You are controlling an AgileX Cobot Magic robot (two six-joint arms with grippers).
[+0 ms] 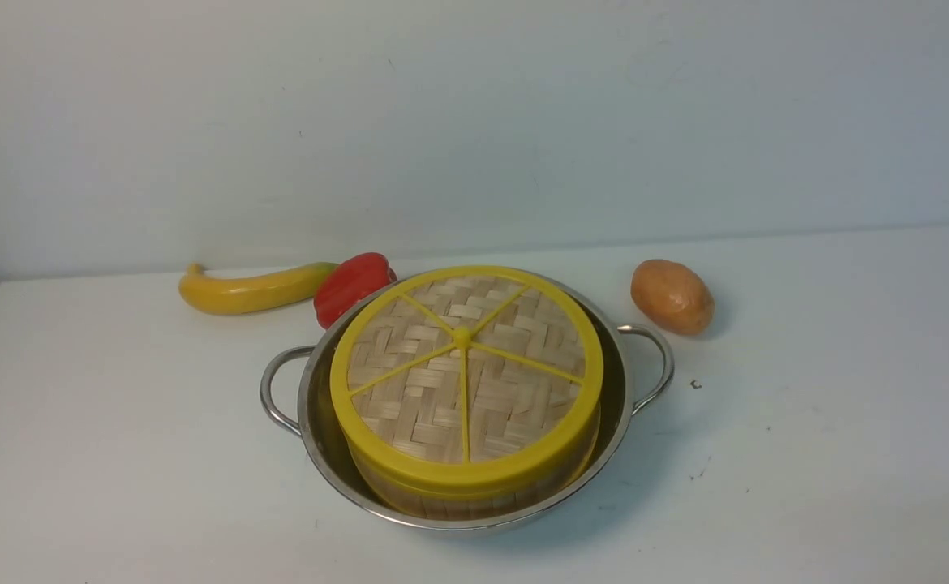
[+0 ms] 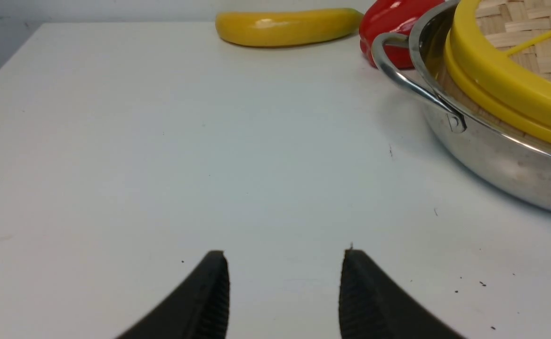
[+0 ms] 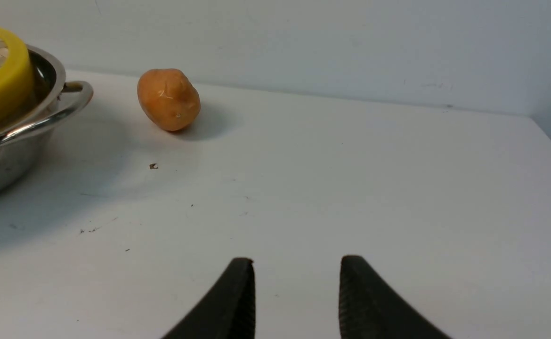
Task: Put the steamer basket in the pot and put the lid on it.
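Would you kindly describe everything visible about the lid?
The lid is a flat round disc of woven bamboo with a thick yellow rim and thin yellow spokes meeting at a central hub. It lies level on the steamer basket, which sits inside the steel pot. No claw touches it.
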